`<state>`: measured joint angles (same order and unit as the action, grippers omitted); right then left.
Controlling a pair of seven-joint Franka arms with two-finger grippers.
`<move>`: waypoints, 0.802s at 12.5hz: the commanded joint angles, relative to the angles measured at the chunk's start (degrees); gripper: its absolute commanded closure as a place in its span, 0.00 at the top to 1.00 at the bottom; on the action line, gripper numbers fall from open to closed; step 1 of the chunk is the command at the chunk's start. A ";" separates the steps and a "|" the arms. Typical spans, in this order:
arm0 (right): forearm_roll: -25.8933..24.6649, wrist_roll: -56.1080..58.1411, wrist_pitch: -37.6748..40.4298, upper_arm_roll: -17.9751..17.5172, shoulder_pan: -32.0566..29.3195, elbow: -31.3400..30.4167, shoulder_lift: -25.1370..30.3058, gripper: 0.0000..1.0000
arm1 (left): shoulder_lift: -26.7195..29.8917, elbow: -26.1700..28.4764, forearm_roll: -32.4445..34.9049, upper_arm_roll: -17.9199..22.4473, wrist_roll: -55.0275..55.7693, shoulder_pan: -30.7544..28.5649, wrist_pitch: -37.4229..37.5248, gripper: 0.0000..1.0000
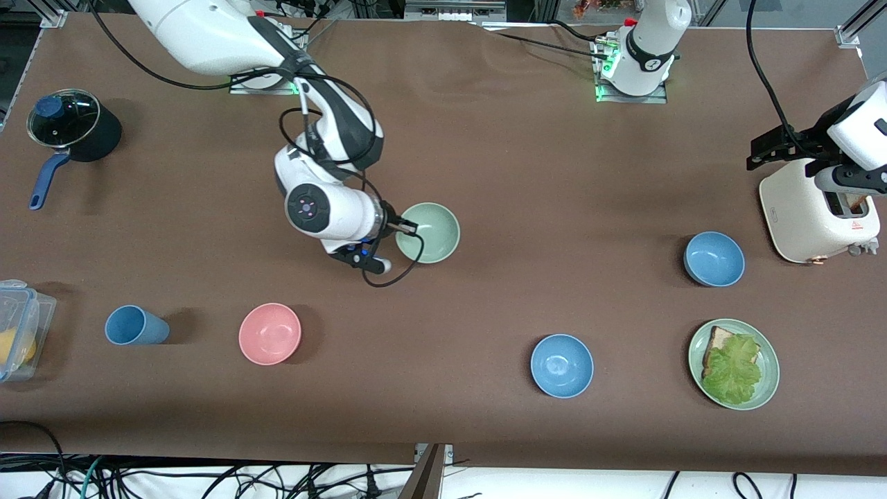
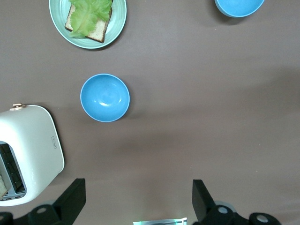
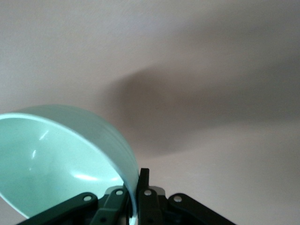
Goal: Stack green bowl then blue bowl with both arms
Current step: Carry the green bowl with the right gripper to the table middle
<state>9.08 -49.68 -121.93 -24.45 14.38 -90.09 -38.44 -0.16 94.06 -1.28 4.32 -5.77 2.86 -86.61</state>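
The green bowl (image 1: 429,232) is pinched at its rim by the right gripper (image 1: 407,226), whose fingers are clamped on the bowl wall, one inside and one outside, as the right wrist view shows (image 3: 61,159); the bowl is tilted there and casts a shadow on the surface below, so it looks lifted, over the middle of the table. The right arm (image 1: 326,125) comes down from its base at the table's top edge, bends at the elbow and turns its wrist sideways toward the bowl. The left gripper (image 2: 136,201) hangs with its fingers spread wide and nothing between them, high over the left arm's end of the table, beside the white toaster (image 1: 818,215); that arm waits. One blue bowl (image 1: 714,258) sits near the toaster, the other blue bowl (image 1: 562,365) nearer the front edge. A green plate (image 1: 762,346) with bread and lettuce lies near the front edge at the left arm's end. Toward the right arm's end stand a pink bowl (image 1: 269,333), a blue cup (image 1: 135,326), a clear container (image 1: 21,333) at the table's edge, and a black pot (image 1: 73,125) with a glass lid and blue handle. The table (image 1: 520,159) is covered in brown cloth; cables run along the floor below its front edge.
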 commanded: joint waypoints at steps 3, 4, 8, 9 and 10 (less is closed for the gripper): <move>0.58 -0.85 -4.88 0.19 2.75 1.40 -4.35 0.00 | -0.01 -1.16 -0.30 0.25 0.41 0.21 1.18 1.00; 0.67 -0.85 -6.55 0.28 3.80 1.40 -5.23 0.00 | -0.01 -1.16 -0.30 0.16 0.41 0.21 1.18 1.00; 0.85 -0.94 -10.69 0.19 5.57 1.40 -8.40 0.00 | -0.01 -1.16 -0.30 0.25 0.41 0.21 1.18 1.00; 0.85 -0.94 -11.04 0.19 5.65 1.40 -8.84 0.00 | -0.01 -1.16 -0.30 0.16 0.41 0.21 1.18 1.00; 0.93 -1.03 -11.22 0.19 6.00 1.40 -9.02 0.00 | -0.01 -1.16 -0.30 0.25 0.41 0.21 1.18 1.00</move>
<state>9.09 -49.95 -132.79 -24.43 19.61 -90.00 -46.79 -0.16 94.06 -1.28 4.35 -5.77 2.86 -86.61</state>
